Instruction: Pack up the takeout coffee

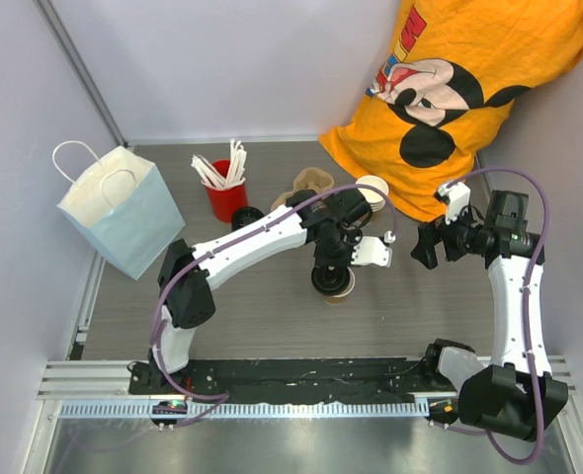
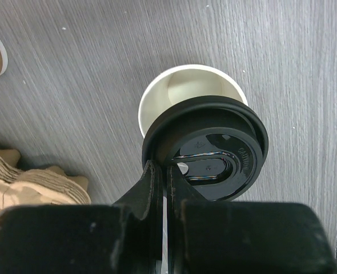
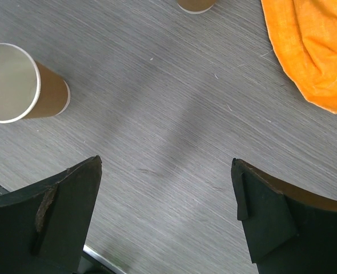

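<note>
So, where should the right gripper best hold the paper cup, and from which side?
Probably the brown side wall, below the rim, coming level from the robot's right. The paper cup stands upright, and the lid in the shut left gripper partly covers its top; the open right gripper is on that side.

Grey wood-grain tabletop (image 1: 262, 321) boxed in by plain pale lavender walls (image 1: 242, 69) — an orange cartoon-mouse T-shirt (image 1: 509, 59) drapes at two o'clock, a ribbed aluminium rail (image 1: 301, 408) at six.
</note>
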Available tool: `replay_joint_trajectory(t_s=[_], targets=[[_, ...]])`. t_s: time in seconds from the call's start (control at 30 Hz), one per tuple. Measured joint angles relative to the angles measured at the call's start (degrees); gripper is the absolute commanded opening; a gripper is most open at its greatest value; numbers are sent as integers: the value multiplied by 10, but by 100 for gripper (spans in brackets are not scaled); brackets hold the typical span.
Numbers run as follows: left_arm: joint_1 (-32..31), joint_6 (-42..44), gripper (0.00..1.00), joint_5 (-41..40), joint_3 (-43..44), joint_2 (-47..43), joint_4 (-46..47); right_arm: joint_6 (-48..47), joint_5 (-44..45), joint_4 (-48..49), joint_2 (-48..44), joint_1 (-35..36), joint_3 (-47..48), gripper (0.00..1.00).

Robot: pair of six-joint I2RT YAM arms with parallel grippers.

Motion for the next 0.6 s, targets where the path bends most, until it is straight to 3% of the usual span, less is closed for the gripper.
replay_joint_trajectory(t_s=[0.6], targets=[[-10,15,0,2,73,70,-35,12,3,24,-12,-6,-21,100]])
